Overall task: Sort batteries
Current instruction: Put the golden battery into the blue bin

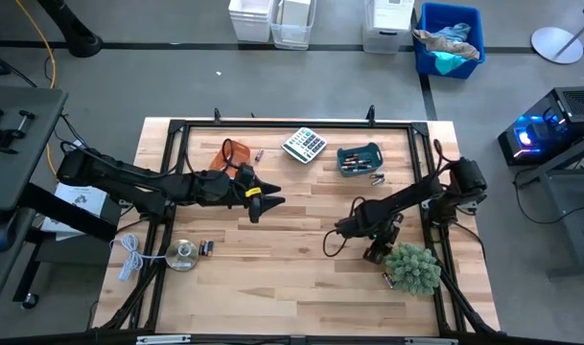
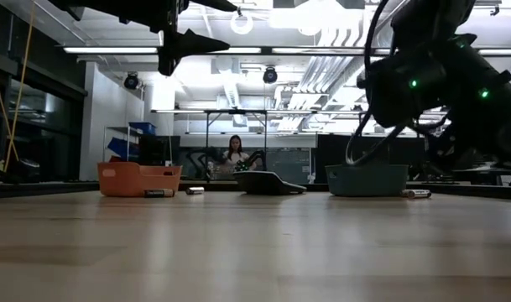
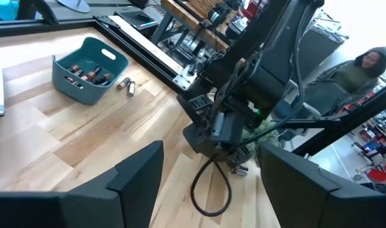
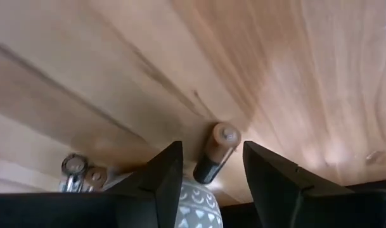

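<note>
My right gripper [image 4: 213, 145] stands open low over the table's right side [image 1: 370, 245], pointing steeply down. A copper-topped black battery [image 4: 215, 153] lies on the wood between its two fingers, with a gap on either side. Two more batteries [image 4: 82, 171] lie close by, next to a white patterned pot [image 4: 199, 202]. My left gripper [image 1: 268, 199] hangs open and raised over the table's middle, holding nothing. A teal bin [image 1: 359, 159] at the far right holds several batteries, and two batteries [image 3: 126, 84] lie beside it. An orange bin [image 1: 234, 153] stands at the far left.
A grey calculator [image 1: 304, 144] lies between the bins. A green plant [image 1: 413, 268] in its pot stands by the right gripper. A round clear disc [image 1: 181, 254], batteries [image 1: 205, 247] and a white cable [image 1: 128, 259] lie near left. A black frame [image 1: 181, 129] rims the table.
</note>
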Robot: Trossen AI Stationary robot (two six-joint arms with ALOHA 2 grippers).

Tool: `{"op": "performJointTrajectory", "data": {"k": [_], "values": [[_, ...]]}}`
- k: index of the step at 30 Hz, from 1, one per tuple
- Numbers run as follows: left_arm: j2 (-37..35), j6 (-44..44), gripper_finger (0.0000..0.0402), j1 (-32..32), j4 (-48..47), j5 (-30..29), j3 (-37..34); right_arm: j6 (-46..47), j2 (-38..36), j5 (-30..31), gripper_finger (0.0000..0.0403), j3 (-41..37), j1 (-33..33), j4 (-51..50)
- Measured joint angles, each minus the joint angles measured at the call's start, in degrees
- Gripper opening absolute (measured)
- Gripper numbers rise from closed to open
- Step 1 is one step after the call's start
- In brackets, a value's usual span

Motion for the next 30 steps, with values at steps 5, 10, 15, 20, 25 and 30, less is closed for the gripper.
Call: {"op": "performJointTrajectory", "data": {"k": [5,10,15,20,25,30], "values": [[0.00,0.00,0.0246,0.00,-0.03,1.27,0.00,0.21,3.05,-1.43,0.0161,0.21,-0.04,0.67],[0.00,0.00,0.0246,0.00,-0.07,1.51,0.00,-0.69,5.77,-2.25,0.0145,0.28,-0.11,1.09],[-0.78,0.39,0.0246,0.00,0.43,1.50,-0.03,-3.11,6.89,-3.06,0.0039,0.28,-0.17,1.19],[-6.05,2.59,0.0246,0.66,1.72,0.98,-0.04,-3.85,5.02,1.46,0.0036,4.14,-0.46,-0.19],[-12.84,5.56,0.0246,1.82,1.71,-1.19,-0.02,-4.89,-0.53,15.36,0.0036,12.76,-6.72,0.76],[-16.67,6.43,0.0246,2.93,1.64,-1.38,-0.02,-5.81,-5.02,27.37,0.0036,19.57,-18.79,1.00]]}}
